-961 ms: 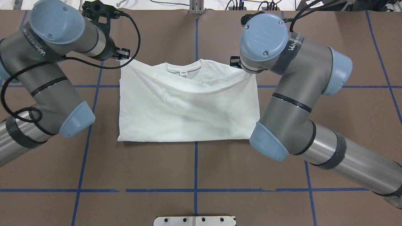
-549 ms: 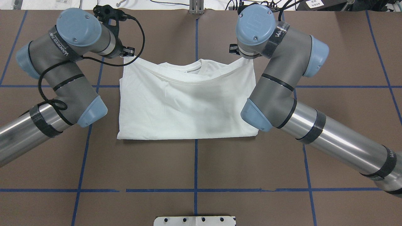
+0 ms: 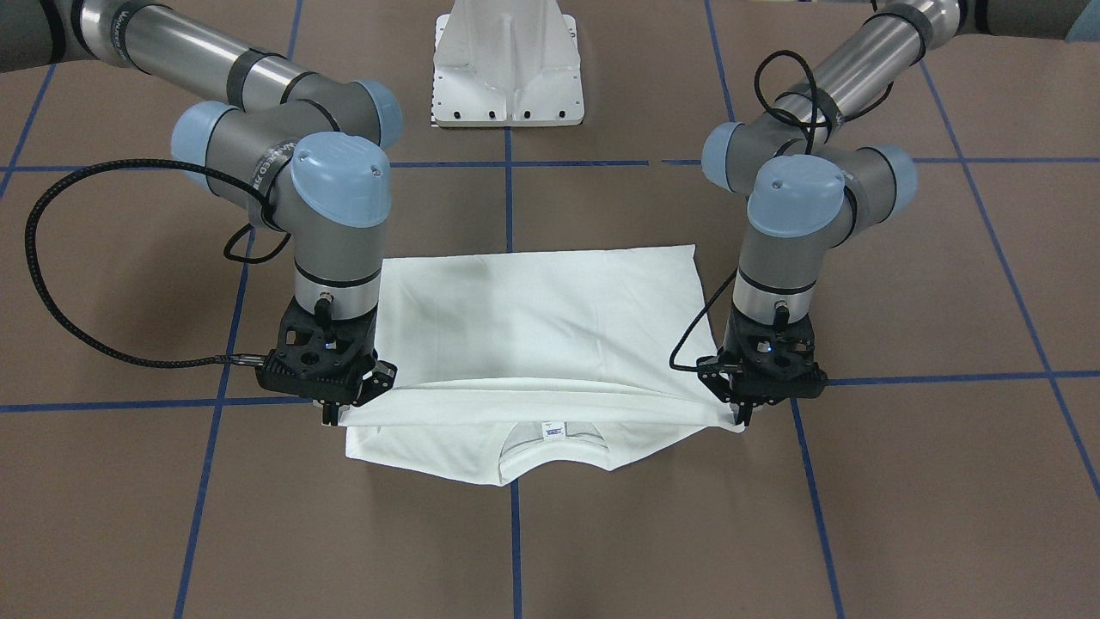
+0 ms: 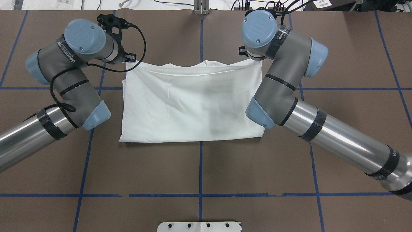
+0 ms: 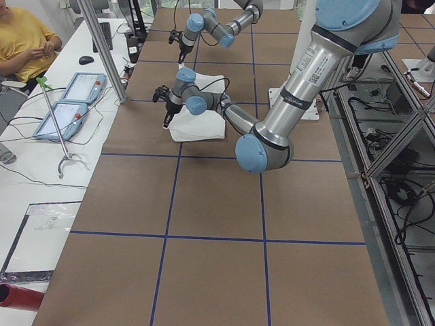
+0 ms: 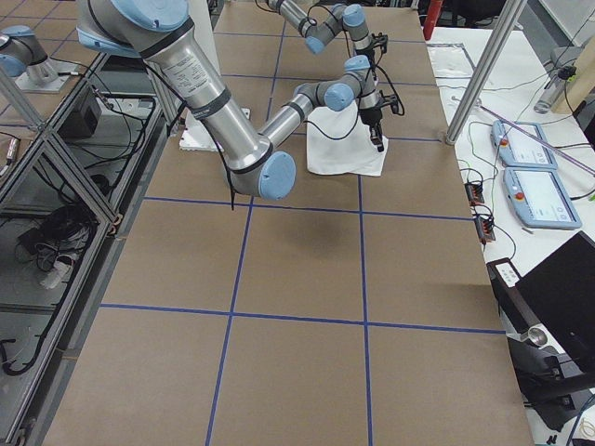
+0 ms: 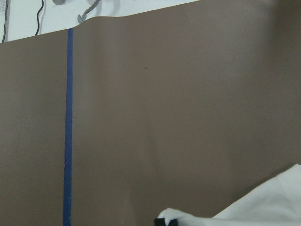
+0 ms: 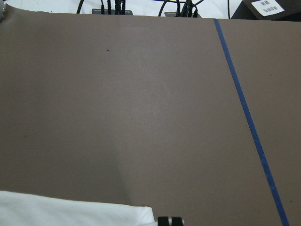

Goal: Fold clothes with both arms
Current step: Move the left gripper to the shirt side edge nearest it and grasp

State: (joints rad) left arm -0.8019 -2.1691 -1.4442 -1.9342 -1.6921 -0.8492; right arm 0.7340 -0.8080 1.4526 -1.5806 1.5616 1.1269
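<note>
White shirt (image 4: 193,106) lies mid-worktop (image 4: 257,167), long axis left to right; left tool (image 3: 741,411) and right tool (image 3: 333,414) each pinch an end of its raised edge, collar (image 3: 550,451) just beyond, far side

**Grips mostly out of sight**

From overhead, the right gripper (image 4: 243,52) sits almost wholly under its own wrist, and the folded-over layer of the T-shirt (image 4: 193,103) covers most of the collar (image 4: 206,63). The left wrist view catches only a black sliver of the left gripper (image 7: 161,222) at the bottom edge, which also cuts off the cloth; the right wrist view shows as little. In both side views the jaws are too small to read. The left arm (image 4: 19,141), right arm (image 4: 354,145) and pedestal base (image 4: 199,226) run off the overhead picture
</note>
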